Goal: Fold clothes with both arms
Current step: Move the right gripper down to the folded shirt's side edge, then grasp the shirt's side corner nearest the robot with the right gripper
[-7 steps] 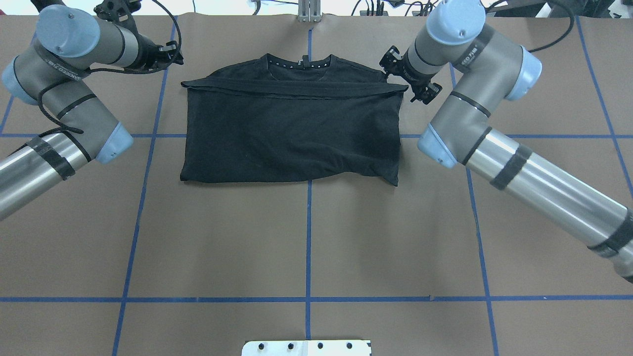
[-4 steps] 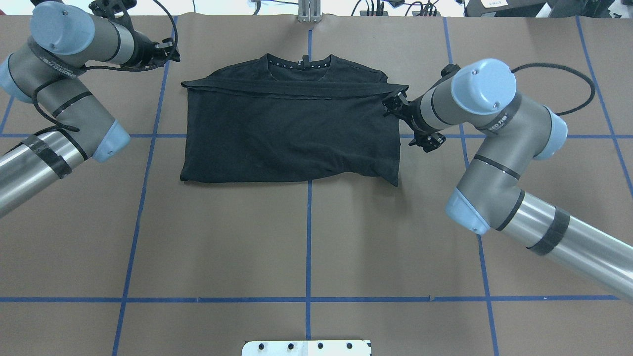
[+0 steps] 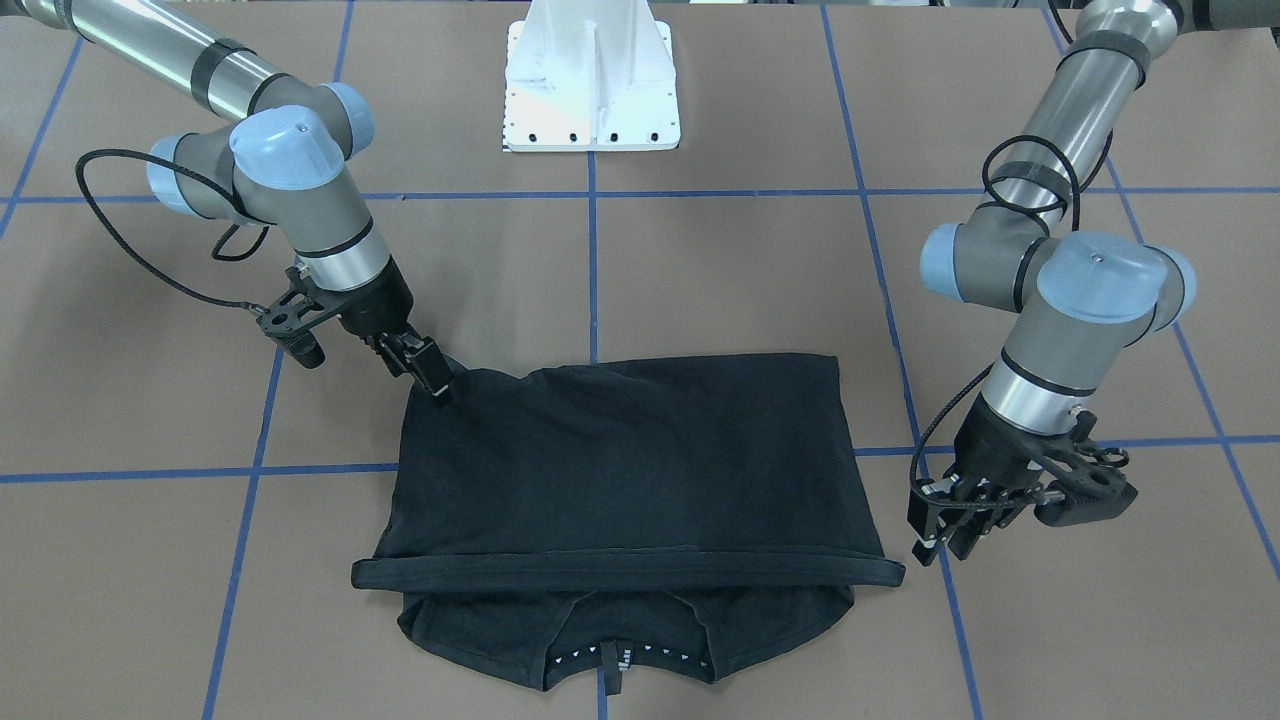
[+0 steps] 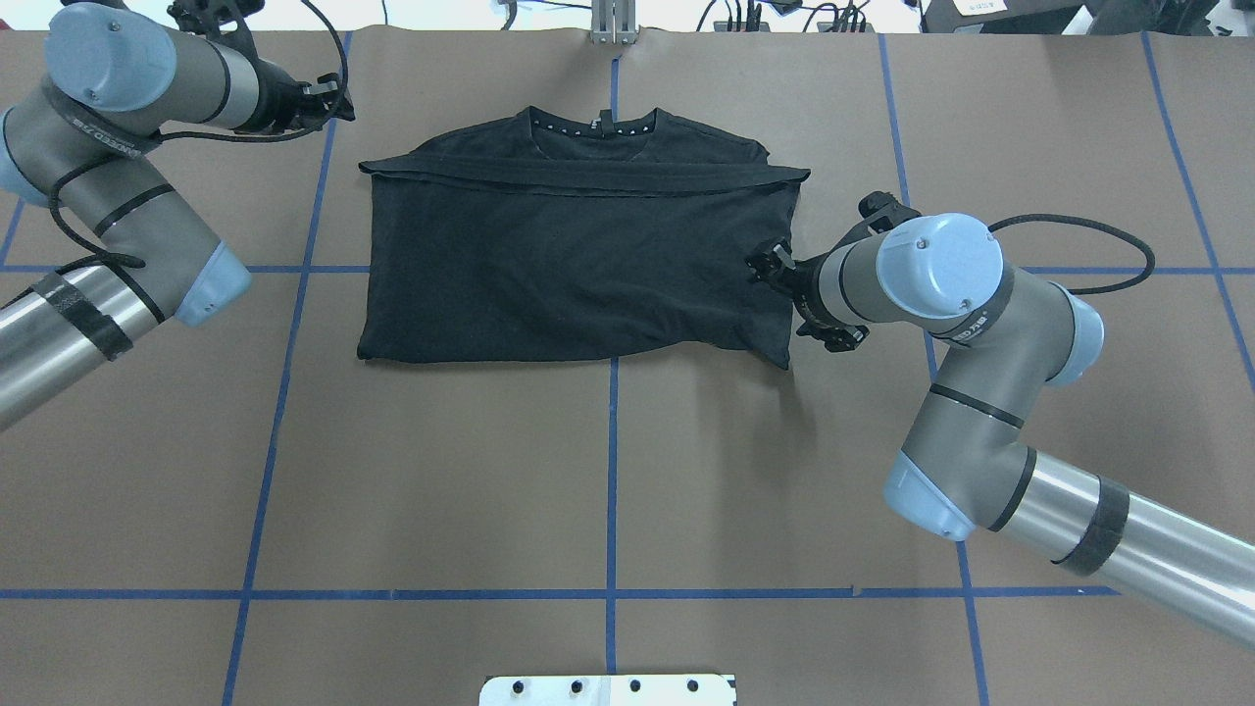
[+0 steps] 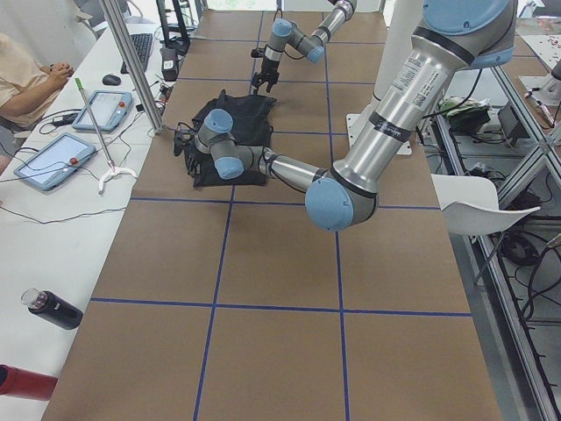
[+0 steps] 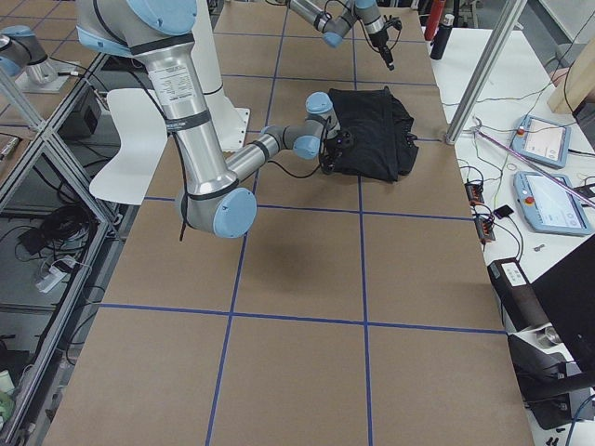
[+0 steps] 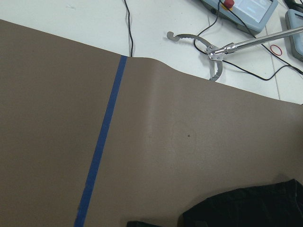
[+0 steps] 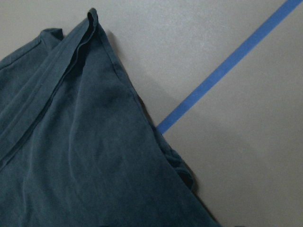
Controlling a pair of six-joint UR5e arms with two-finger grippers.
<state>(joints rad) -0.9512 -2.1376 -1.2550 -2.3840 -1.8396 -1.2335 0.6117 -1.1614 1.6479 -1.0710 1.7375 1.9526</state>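
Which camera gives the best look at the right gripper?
Exterior front-facing: the right gripper shows unobstructed at the T-shirt corner. Overhead, its wrist partly hides it; side views show it tiny; its wrist camera misses it.

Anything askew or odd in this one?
The T-shirt's fold is not square: the corner beside the right gripper juts toward the robot in a point, and the near edge runs wavy. Nothing looks spilled or damaged.
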